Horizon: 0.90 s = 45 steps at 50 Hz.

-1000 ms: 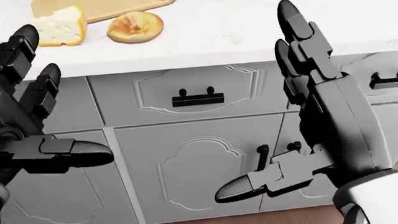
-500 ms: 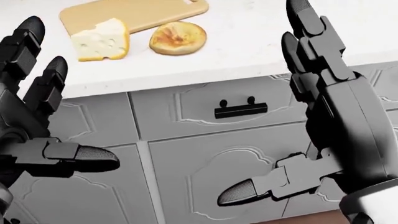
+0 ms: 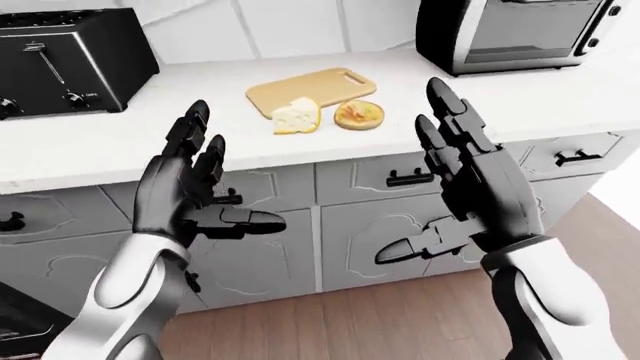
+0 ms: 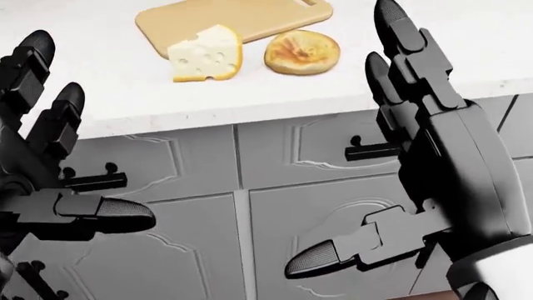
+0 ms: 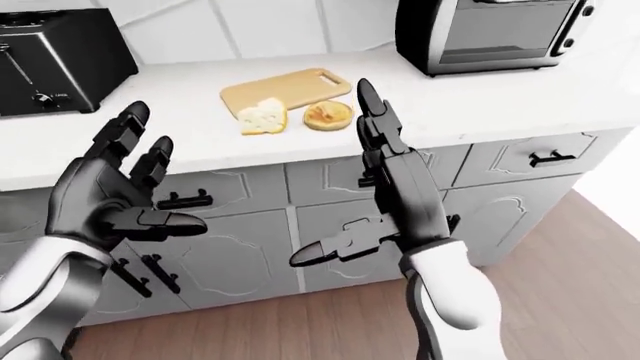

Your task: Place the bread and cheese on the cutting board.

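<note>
Both hands are empty, fingers spread: left hand, right hand. Cheese overlaps the cutting board edge; bread sits just right on the counter.

Home kitchen: toaster, toaster oven, white counter, panelled cabinets.

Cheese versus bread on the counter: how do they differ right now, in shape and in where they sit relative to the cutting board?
The cheese is a pale yellow wedge with holes; the bread is a round, flat, golden-brown piece. The cheese overlaps the cutting board's lower edge, while the bread lies beside it on the white counter, at most grazing the board's edge. In the head view the cheese sits left of the bread. Neither is held; both hands are open, short of the counter.
</note>
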Available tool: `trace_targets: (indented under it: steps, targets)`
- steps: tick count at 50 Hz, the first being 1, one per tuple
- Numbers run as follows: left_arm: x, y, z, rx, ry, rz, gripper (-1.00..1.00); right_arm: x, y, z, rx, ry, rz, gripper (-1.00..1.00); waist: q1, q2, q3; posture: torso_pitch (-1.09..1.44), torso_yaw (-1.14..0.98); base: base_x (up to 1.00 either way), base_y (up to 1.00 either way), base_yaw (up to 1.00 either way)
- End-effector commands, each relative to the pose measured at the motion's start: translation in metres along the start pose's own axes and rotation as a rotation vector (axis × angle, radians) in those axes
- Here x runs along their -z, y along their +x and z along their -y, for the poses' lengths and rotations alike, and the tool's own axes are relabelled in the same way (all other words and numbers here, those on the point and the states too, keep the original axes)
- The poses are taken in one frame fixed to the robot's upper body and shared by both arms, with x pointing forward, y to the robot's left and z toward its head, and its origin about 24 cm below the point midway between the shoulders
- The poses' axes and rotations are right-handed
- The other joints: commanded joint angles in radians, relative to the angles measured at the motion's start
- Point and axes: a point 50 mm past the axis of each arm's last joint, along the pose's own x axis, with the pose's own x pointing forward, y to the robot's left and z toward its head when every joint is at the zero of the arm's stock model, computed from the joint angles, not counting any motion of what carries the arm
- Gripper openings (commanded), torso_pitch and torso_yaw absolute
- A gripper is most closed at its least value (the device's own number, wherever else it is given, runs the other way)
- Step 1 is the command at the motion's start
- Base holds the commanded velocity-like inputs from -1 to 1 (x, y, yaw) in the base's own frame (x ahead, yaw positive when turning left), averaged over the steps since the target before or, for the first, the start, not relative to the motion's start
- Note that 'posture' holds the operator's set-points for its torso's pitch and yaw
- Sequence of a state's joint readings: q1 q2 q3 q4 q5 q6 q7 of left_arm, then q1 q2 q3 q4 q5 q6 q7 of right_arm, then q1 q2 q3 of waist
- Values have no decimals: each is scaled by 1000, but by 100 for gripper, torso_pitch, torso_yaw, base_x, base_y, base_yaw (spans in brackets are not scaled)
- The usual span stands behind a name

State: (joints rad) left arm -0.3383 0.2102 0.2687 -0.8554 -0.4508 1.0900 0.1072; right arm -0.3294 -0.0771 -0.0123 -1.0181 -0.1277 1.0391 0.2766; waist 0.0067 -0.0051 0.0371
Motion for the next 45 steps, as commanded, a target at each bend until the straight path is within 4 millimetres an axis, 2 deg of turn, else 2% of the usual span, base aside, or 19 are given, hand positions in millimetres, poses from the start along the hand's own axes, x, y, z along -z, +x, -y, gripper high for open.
trace_targets:
  steps: [1, 4, 6, 10, 14, 16, 17, 18, 20, 26, 28, 30, 31, 33, 39, 41, 43, 44, 45]
  targets:
    - [-12, -1, 4, 23, 7, 77, 100, -11, -2, 2, 18, -20, 69, 100, -6, 10, -11, 0, 0, 13, 0, 0]
    - [-11, -1, 4, 24, 7, 75, 100, -11, -2, 2, 17, -20, 68, 100, -6, -31, -18, 0, 0, 12, 0, 0]
    - [-11, -1, 4, 24, 7, 75, 100, -11, -2, 2, 17, -19, 68, 100, -12, -8, -10, 0, 0, 12, 0, 0]
    - [-11, -2, 4, 23, 6, 75, 100, -11, -2, 2, 18, -18, 70, 100, -3, -12, -14, 0, 0, 12, 0, 0]
    - [-11, -2, 4, 25, 6, 74, 100, -11, -2, 2, 15, -22, 71, 100, -6, 20, -1, 0, 0, 12, 0, 0]
    - [-11, -2, 4, 25, 7, 74, 100, -11, -2, 1, 14, -23, 71, 100, -12, 61, -6, 0, 0, 12, 0, 0]
    - [-11, -2, 4, 25, 6, 73, 100, -11, -2, 1, 14, -23, 71, 100, -14, 96, -20, 0, 0, 13, 0, 0]
    - [-11, -2, 5, 25, 6, 73, 100, -11, -2, 1, 13, -23, 72, 100, -5, 69, -12, 0, 0, 13, 0, 0]
    - [-11, -2, 5, 26, 6, 74, 100, -12, -2, 1, 13, -22, 72, 100, -6, 81, -6, 0, 0, 13, 0, 0]
    - [-12, -2, 5, 27, 6, 75, 100, -14, -1, 3, 17, -20, 78, 100, -2, 32, -6, 0, 0, 12, 0, 0]
    - [-12, -2, 5, 28, 6, 75, 100, -14, -1, 3, 17, -21, 78, 100, 1, 3, -6, 0, 0, 12, 0, 0]
    - [-12, -2, 5, 29, 7, 75, 100, -15, 0, 3, 18, -22, 79, 100, 3, -53, -22, 0, 0, 13, 0, 0]
    - [-13, -2, 6, 29, 7, 75, 100, -15, 0, 3, 19, -22, 79, 100, -2, -35, -17, 0, 0, 12, 0, 0]
    - [-13, -2, 6, 30, 7, 75, 100, -15, 0, 3, 21, -21, 80, 100, -2, -37, -13, 0, 0, 12, 0, 0]
    - [-12, -2, 6, 30, 7, 74, 100, -14, 0, 3, 21, -21, 80, 100, -6, 16, 1, 0, 0, 12, 0, 0]
    - [-12, -2, 6, 30, 7, 74, 100, -14, 0, 3, 20, -22, 80, 100, -11, 52, 0, 0, 0, 12, 0, 0]
    - [-12, -2, 6, 31, 6, 73, 100, -14, 0, 3, 19, -22, 80, 100, -13, 122, -25, 0, 0, 12, 0, 0]
    - [-11, -2, 6, 31, 7, 72, 100, -14, 0, 3, 19, -22, 80, 100, -2, 71, -13, 0, 0, 12, 0, 0]
    - [-11, -2, 6, 31, 7, 72, 100, -15, 0, 3, 19, -22, 80, 100, -10, 91, -10, 0, 0, 12, 0, 0]
